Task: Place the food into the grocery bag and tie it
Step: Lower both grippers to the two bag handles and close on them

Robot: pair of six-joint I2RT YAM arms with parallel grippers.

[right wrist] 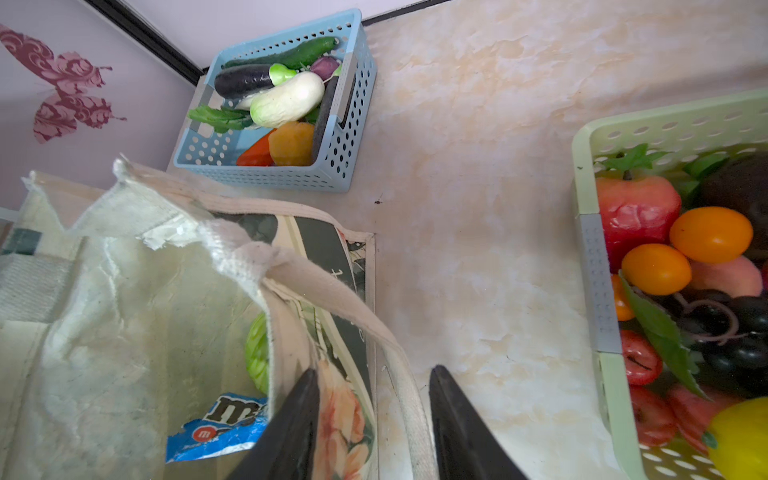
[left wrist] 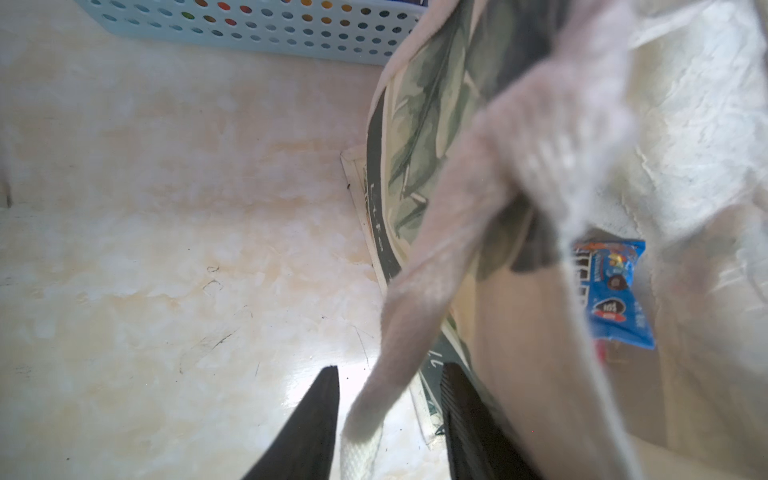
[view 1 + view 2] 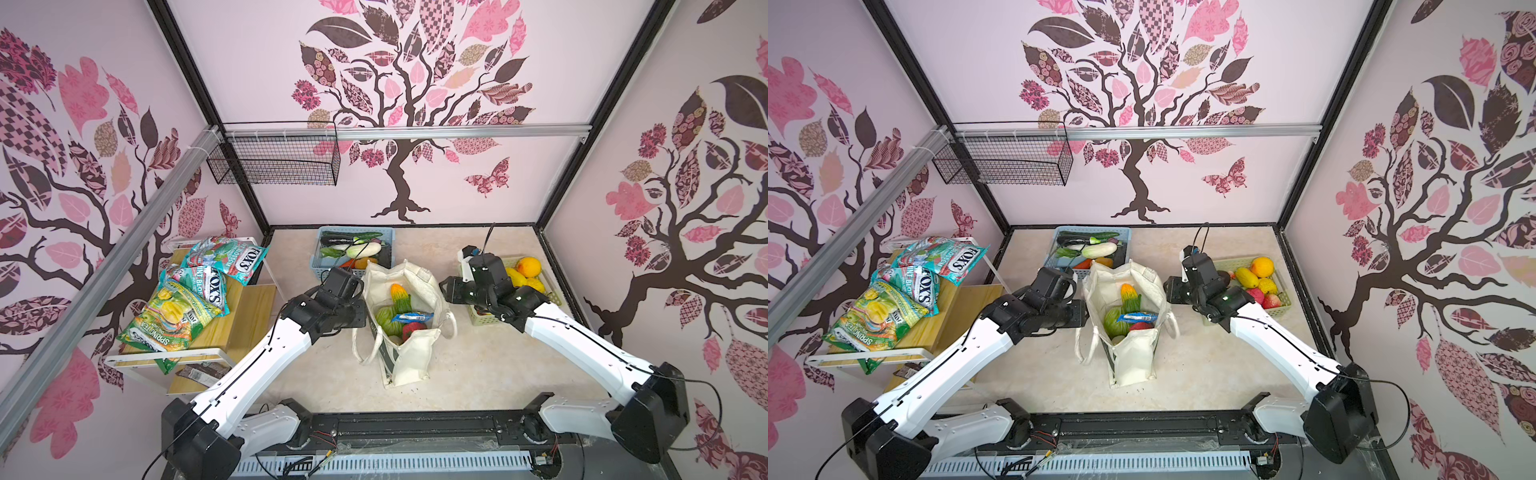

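The cream canvas, leaf-printed grocery bag stands upright between both arms with glossy plastic toy food inside, and each long cream strap passes between spread, unclamped jaws: left handle in the left gripper, right handle in the right gripper.

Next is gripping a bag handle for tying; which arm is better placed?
Left, marginally: a handle runs mid-gap between the open left fingers; between the open right fingers the other handle hugs one side, with grocery bag wall filling the rest.
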